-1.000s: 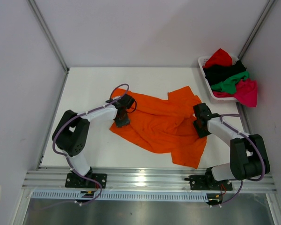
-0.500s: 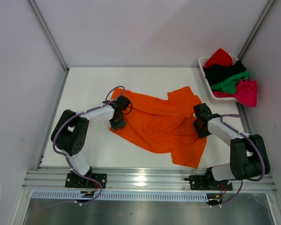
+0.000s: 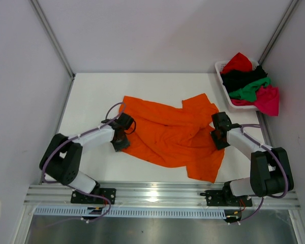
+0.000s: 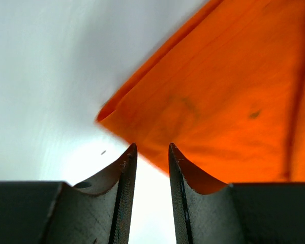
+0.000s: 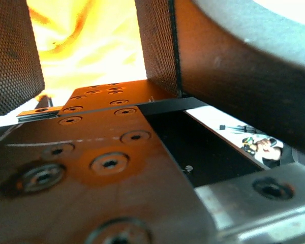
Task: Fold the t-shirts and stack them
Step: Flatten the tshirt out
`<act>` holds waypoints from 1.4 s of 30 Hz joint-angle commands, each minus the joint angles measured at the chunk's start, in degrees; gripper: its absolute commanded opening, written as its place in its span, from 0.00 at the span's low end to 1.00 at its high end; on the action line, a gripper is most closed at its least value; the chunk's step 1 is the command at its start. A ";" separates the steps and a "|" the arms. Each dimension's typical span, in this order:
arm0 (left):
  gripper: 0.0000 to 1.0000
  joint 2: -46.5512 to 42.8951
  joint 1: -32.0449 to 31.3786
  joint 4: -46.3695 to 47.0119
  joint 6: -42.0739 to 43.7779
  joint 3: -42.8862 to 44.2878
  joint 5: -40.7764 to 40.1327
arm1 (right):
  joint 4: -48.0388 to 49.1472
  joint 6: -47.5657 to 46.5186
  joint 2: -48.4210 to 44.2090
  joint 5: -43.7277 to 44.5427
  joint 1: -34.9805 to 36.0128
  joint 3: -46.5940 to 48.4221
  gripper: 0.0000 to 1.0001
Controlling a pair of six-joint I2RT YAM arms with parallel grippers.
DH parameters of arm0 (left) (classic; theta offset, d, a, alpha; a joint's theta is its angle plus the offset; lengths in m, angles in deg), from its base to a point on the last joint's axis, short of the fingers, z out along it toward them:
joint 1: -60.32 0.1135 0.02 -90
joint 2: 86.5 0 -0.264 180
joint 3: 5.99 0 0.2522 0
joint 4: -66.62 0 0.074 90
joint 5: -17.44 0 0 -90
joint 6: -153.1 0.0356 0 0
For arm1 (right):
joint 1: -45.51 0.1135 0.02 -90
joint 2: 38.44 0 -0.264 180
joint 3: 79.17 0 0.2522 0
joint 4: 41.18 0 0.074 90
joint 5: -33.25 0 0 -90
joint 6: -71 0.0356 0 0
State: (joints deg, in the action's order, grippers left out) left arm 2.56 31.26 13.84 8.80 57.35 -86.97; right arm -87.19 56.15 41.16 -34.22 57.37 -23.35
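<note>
A bright orange t-shirt (image 3: 173, 132) lies crumpled and partly spread in the middle of the white table. My left gripper (image 3: 119, 144) is at the shirt's lower left edge. In the left wrist view its jaws (image 4: 151, 152) stand narrowly apart with the shirt's edge and bare table between them, and the shirt's corner (image 4: 203, 107) lies just beyond the tips. My right gripper (image 3: 216, 139) rests on the shirt's right side. In the right wrist view it (image 5: 91, 51) is half open, with orange cloth (image 5: 86, 46) between the fingers. Red (image 3: 238, 62), black (image 3: 241, 79), green (image 3: 250, 90) and magenta-pink (image 3: 267, 99) t-shirts are heaped in the basket.
The white slatted basket (image 3: 221, 67) stands at the table's back right corner, against the right wall. Metal frame posts rise at the back corners. A metal rail (image 3: 162, 194) runs along the near edge with the arm bases on it.
My left gripper has moved left and toward the near edge, from on top of the shirt's left part to its left edge. The right arm has not moved.
</note>
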 commanded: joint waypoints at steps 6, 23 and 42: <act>0.34 -20.55 0.05 -7.55 -4.84 -8.61 -4.21 | 0.61 -1.41 -1.72 -0.81 -1.13 -0.05 0.55; 0.35 -11.30 -0.12 9.67 3.06 -4.42 2.45 | 2.54 -1.06 -1.19 -1.96 -1.13 -1.37 0.54; 0.34 1.04 -0.30 7.12 -4.93 -8.18 8.00 | 3.86 -2.29 -2.33 -2.75 -1.57 -1.37 0.54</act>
State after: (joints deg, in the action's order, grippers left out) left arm 1.79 31.24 24.39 7.49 54.14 -81.79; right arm -84.33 54.51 40.13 -36.47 56.32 -24.37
